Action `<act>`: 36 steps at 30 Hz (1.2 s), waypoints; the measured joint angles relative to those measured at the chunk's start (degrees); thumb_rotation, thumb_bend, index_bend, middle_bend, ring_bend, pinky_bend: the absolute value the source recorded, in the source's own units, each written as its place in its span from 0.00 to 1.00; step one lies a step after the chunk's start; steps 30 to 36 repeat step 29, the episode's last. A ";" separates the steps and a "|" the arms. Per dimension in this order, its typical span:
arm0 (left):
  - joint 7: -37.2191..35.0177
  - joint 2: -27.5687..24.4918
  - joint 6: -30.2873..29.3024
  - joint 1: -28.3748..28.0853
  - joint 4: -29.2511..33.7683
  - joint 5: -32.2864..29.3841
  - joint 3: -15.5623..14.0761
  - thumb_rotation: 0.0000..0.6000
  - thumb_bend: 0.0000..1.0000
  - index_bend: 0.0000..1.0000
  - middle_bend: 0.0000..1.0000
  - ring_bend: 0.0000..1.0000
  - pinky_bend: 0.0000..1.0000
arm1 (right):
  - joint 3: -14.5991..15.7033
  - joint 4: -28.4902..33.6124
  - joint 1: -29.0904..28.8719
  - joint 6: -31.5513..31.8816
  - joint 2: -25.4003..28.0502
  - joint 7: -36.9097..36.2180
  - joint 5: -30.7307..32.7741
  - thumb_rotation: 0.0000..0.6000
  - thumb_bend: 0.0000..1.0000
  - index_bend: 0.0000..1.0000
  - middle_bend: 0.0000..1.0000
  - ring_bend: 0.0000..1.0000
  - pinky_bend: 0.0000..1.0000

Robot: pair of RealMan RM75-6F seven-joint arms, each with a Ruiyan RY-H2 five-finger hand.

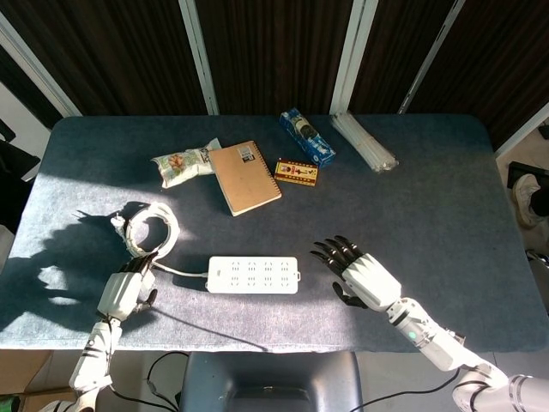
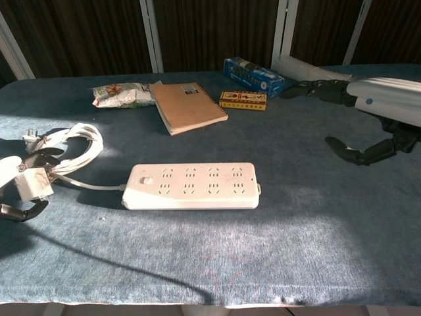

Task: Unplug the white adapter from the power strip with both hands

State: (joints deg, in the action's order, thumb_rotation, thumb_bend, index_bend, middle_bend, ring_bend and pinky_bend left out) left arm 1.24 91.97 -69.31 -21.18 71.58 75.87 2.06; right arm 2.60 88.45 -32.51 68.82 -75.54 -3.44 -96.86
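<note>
The white power strip lies flat near the table's front edge, and all its sockets show empty. Its cord runs left to a white coil. My left hand sits well left of the strip, near the coil, and holds the white adapter between thumb and fingers. In the head view the adapter shows between the fingers and thumb. My right hand hovers to the right of the strip, fingers spread, holding nothing.
At the back of the table lie a brown notebook, a snack bag, a small yellow box, a blue box and a clear plastic packet. Strong sun and shadow fall across the left side.
</note>
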 measured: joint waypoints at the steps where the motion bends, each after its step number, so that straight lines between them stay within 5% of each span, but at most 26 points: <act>1: -0.60 -0.03 -0.07 0.07 -0.16 0.14 0.12 1.00 0.40 0.00 0.00 0.00 0.19 | 0.08 0.44 0.22 -0.03 0.54 0.70 0.17 1.00 0.64 0.05 0.16 0.01 0.03; 10: -0.94 -6.37 -4.88 1.91 5.50 3.59 0.05 1.00 0.37 0.00 0.00 0.00 0.16 | 1.16 5.42 4.64 3.29 7.18 6.34 1.33 1.00 0.57 0.02 0.16 0.01 0.01; 21: 8.02 -26.76 -16.36 13.39 25.89 5.42 -5.69 1.00 0.37 0.00 0.00 0.00 0.16 | 3.55 13.19 19.56 14.92 16.68 19.58 13.84 1.00 0.38 0.00 0.07 0.00 0.00; 26: 10.85 -27.02 -16.72 14.91 25.89 6.03 -6.84 1.00 0.37 0.00 0.00 0.00 0.16 | 2.37 10.75 26.79 22.65 14.45 17.63 18.22 1.00 0.34 0.00 0.00 0.00 0.00; 36: 10.58 -26.12 -17.27 15.11 24.79 6.03 -6.23 1.00 0.37 0.00 0.00 0.00 0.16 | 1.48 9.44 27.87 23.99 13.91 16.38 18.47 1.00 0.33 0.00 0.00 0.00 0.00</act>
